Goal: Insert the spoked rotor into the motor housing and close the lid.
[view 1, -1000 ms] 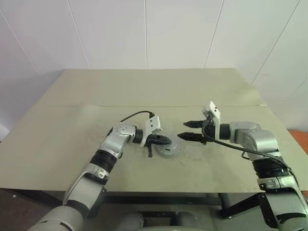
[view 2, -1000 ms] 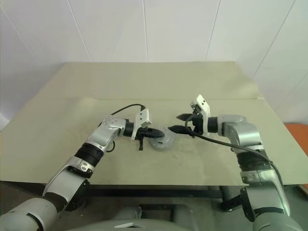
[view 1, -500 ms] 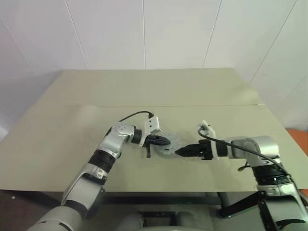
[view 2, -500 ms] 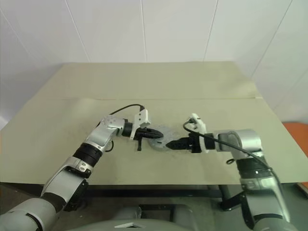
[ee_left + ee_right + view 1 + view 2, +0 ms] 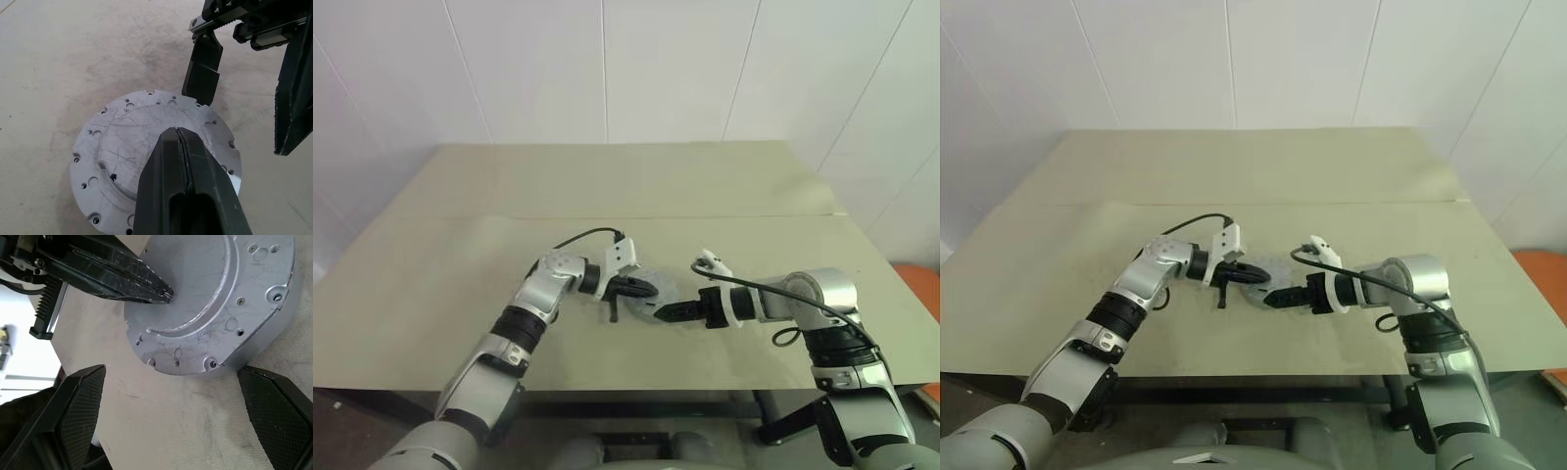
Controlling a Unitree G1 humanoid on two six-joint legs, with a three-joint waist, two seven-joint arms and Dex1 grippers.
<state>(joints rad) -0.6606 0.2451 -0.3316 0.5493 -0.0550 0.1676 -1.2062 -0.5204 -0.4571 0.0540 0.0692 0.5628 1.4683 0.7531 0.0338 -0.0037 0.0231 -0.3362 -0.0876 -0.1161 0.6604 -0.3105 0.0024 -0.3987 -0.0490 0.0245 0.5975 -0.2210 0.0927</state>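
Left wrist view: silvery round assembly [image 5: 146, 166] sits flat on the beige table [image 5: 58, 58], a raised centre disc ringed by a flange with small holes. Looks like the lid seated over the motor housing; can't separate the two from these frames, and the spoked rotor isn't distinguishable. Left gripper [image 5: 181, 142] has its fingers pressed together, nothing between them, tip resting on or just over the top face of the disc near its centre; contact can't be confirmed.

Right wrist view: right gripper [image 5: 171, 421] has jaws spread wide, both fingers outside the assembly [image 5: 215, 308] on its near side. One tip is close to the rim, the other off to the side over bare table, no pinch. The shut left fingers lie across the top of the disc.

Left eye view: both arms meet at mid-table, near the front edge. Left gripper [image 5: 641, 287] comes in from the robot's left, right gripper [image 5: 668, 312] low from the right, with the assembly [image 5: 658, 294] between them.
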